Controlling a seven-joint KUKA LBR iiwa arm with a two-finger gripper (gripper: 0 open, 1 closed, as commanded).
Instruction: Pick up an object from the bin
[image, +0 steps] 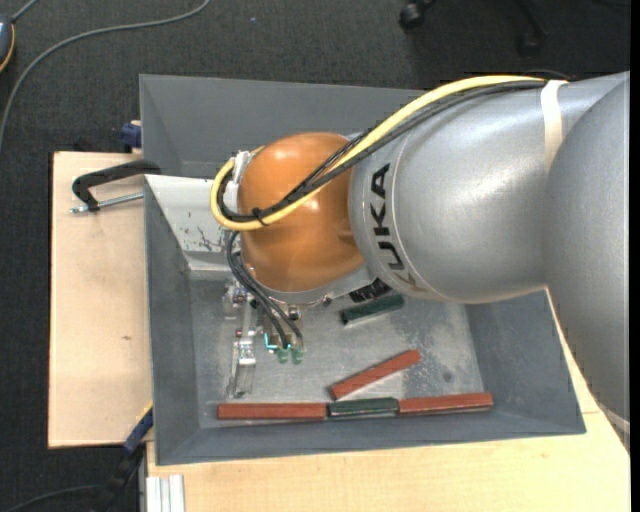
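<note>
Bin floor: left red stick, green bar, right red stick lined along front wall; angled red stick behind.

The silver arm comes in from 3 o'clock and stretches across toward 9 o'clock, its thick last link lying nearly level, with black lettering on the end that faces the wrist. At the wrist sits a rounded orange cover, close to the middle of the view. A yellow cable runs along the top of the arm, is held by a white strap near 2 o'clock, and ends in a loop on the cover's 9 o'clock side. Black cables cross the cover beside it. The hand hangs from under the cover toward 7 o'clock, pointing downward, with thin wires and small green parts on it.
</note>
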